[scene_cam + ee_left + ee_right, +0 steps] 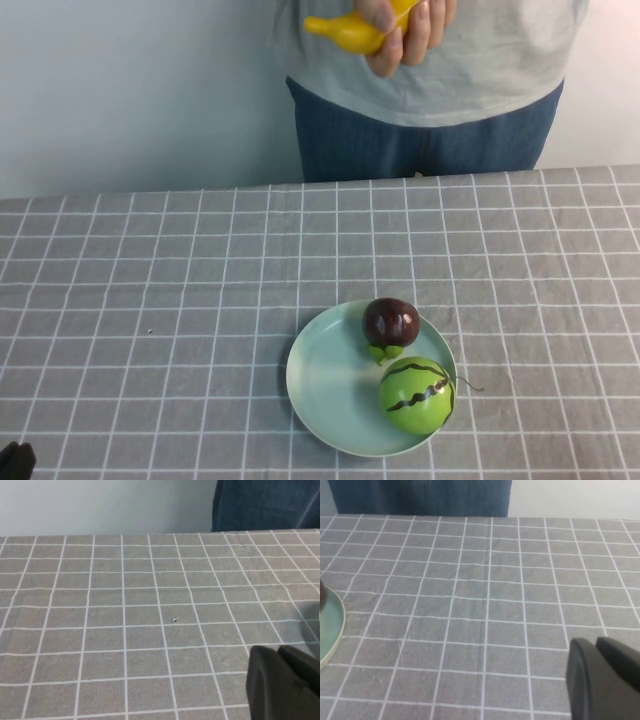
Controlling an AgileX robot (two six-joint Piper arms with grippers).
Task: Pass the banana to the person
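Observation:
The yellow banana (345,32) is in the person's hand (412,38) at the top of the high view, in front of the grey T-shirt. The person (470,75) stands behind the table's far edge; the blue jeans also show in the left wrist view (265,505) and the right wrist view (420,497). My left gripper (278,651) is shut and empty, well above the cloth near the table's front left corner; a bit of it shows in the high view (12,462). My right gripper (596,642) is shut and empty over the cloth, out of the high view.
A pale green plate (325,385) sits at the front middle of the grey checked cloth, holding a dark maroon fruit (390,322) and a green striped melon (415,395). The plate's rim shows in the right wrist view (330,625).

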